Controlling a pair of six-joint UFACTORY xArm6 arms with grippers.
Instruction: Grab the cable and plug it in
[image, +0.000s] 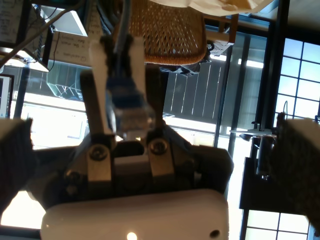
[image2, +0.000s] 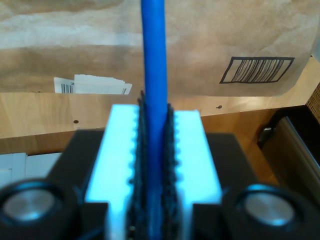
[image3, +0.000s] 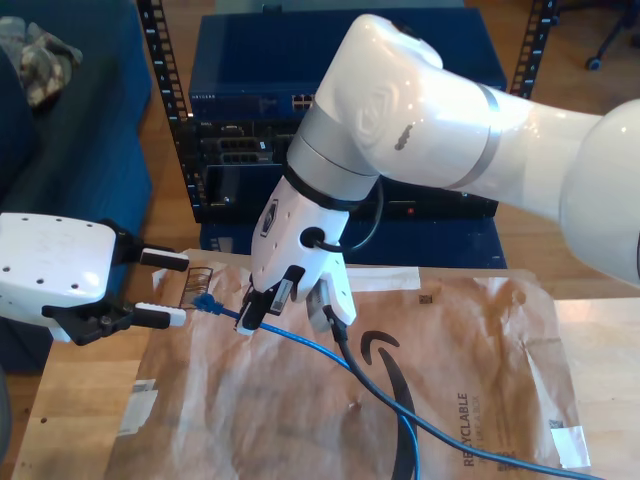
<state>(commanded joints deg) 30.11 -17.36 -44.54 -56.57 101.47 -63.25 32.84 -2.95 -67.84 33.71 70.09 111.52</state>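
Tool-wise, my second gripper (image3: 255, 312) clamps the cable (image2: 152, 60) — my first gripper (image3: 184, 290) gapes beside the plug (image3: 205, 300).

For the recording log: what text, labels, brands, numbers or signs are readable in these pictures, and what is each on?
"RECYCLABLE", printed sideways on the brown paper sheet over the wooden table.
A black curved arrow logo on the same paper, no words.
Barcode on the paper: bars without digits I can read.
White barcode sticker: too small to read.
Handwritten white sheets: too blurred.
Port labels on the dark blue rack switch: too small.
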